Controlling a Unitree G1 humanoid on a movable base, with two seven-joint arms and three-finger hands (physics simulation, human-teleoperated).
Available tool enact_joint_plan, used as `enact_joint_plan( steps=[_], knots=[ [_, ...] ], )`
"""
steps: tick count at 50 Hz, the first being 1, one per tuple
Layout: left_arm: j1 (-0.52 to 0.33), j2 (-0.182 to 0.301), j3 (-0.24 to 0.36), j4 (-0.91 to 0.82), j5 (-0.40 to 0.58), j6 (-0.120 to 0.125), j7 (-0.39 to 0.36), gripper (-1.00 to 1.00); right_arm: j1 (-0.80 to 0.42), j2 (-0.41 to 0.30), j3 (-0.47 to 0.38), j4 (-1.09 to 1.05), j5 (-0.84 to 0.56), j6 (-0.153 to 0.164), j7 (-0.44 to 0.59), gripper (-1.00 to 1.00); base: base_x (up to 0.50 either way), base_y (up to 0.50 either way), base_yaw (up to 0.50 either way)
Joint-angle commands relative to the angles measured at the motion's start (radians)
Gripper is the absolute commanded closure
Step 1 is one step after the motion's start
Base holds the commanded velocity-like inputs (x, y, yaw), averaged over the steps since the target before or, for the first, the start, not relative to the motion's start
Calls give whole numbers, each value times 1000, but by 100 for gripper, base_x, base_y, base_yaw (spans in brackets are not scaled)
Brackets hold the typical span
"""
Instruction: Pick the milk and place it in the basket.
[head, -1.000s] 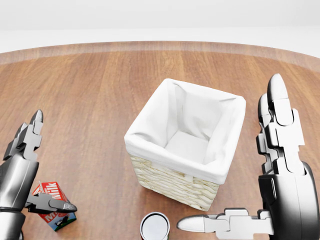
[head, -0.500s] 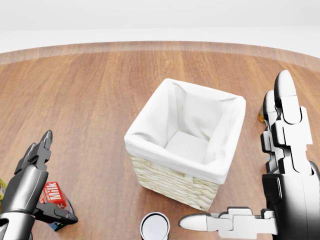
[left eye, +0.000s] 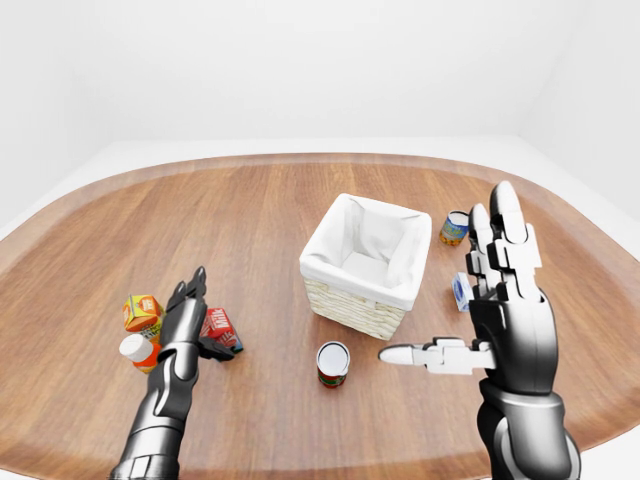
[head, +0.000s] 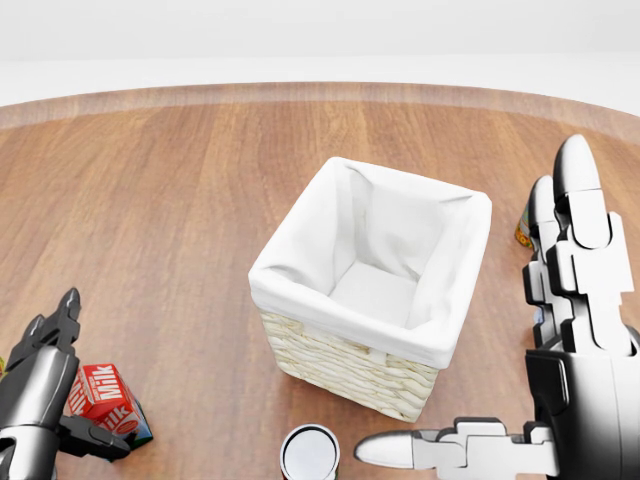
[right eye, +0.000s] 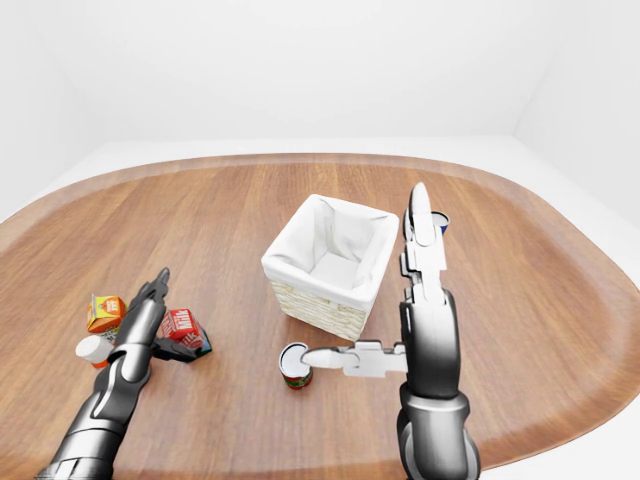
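Note:
The milk (head: 105, 395), a small red carton with white lettering, lies on the wooden table at the lower left of the head view. My left hand (left eye: 212, 315) is open beside it: straight fingers (head: 45, 350) run along its left side and the thumb reaches under its lower edge, not closed round it. The basket (head: 330, 315), wicker with a white cloth liner, stands in the middle, and nothing shows inside it. My right hand (left eye: 447, 275) is open to the basket's right, with its fingers pointing up and its thumb stretched left.
A tin can (left eye: 333, 362) stands just below the basket. Left of the milk are an orange carton (left eye: 142, 312) and a white-capped orange bottle (left eye: 138, 350). Another can (left eye: 454, 228) and a small blue-white box (left eye: 461, 291) sit right of the basket, behind my right hand.
My left hand has sunk lower and further left in the head view, alongside the milk. The right hand drifted slightly right. The carton and basket stay where they were.

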Motion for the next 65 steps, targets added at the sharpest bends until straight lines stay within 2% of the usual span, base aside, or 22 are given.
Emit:
enact_joint_plan(
  steps=[1,4,5,6,7,8,9,10,16,24,28,31,33,38,41,47,52,54,56,57,65],
  knots=[
    [-143,59,-42,330,6,0,122,-100,9,-4,9,-27,0,0,0,-100,0,0,0],
    [-183,71,-61,417,8,0,157,-100,9,-4,9,-27,3,0,-1,-100,0,0,0],
    [-195,72,-67,450,6,0,166,-74,7,-4,9,-24,2,0,-2,-100,0,0,0],
    [-197,73,-69,456,5,0,169,-74,6,-4,9,-24,2,0,-2,-100,0,0,0],
    [-214,75,-79,497,14,0,195,-15,7,-4,11,-21,2,0,-2,-100,0,0,0],
    [-217,76,-87,518,19,0,210,28,14,-5,15,-24,0,0,-4,-100,0,0,0],
    [-218,76,-89,522,19,0,212,28,15,-6,15,-25,0,0,-4,-100,0,0,0],
    [-218,74,-94,542,16,0,212,100,12,-6,10,-18,5,0,-5,-100,0,0,0],
    [-206,65,-98,495,-3,0,167,100,9,-5,14,-21,2,0,-6,-100,0,0,0],
    [-199,49,-106,465,18,0,159,100,3,-5,14,-13,2,0,-7,-100,0,0,0],
    [-176,40,-91,364,5,0,104,100,7,-6,14,-12,2,0,-8,-100,0,0,0],
    [-199,43,-88,370,17,0,108,100,7,-7,17,6,3,0,-11,-100,0,0,0],
    [-219,49,-91,402,30,0,137,100,11,-8,25,6,-4,0,-14,-100,0,0,0],
    [-187,43,-78,313,10,0,86,100,19,-14,37,10,-10,0,-21,-100,0,0,0],
    [-212,50,-70,305,12,0,83,100,13,-14,39,29,-10,0,-23,-100,0,0,0],
    [-202,56,-32,131,-27,0,-25,100,17,-17,44,15,-8,0,-21,-100,0,0,0],
    [-236,60,-12,37,-41,0,-85,100,18,-18,50,26,-13,0,-24,-100,0,0,0],
    [-210,45,10,-122,-99,0,-190,100,22,-20,52,25,-13,0,-25,-100,0,0,0],
    [-210,45,15,-157,-93,0,-195,100,22,-20,52,24,-12,0,-25,-100,0,0,0],
    [-217,47,26,-209,-105,0,-231,100,21,-20,53,23,-13,0,-25,-100,0,0,0],
    [-268,71,43,-273,-117,0,-272,100,22,-20,48,23,-8,0,-25,-100,0,0,0]
  ],
)
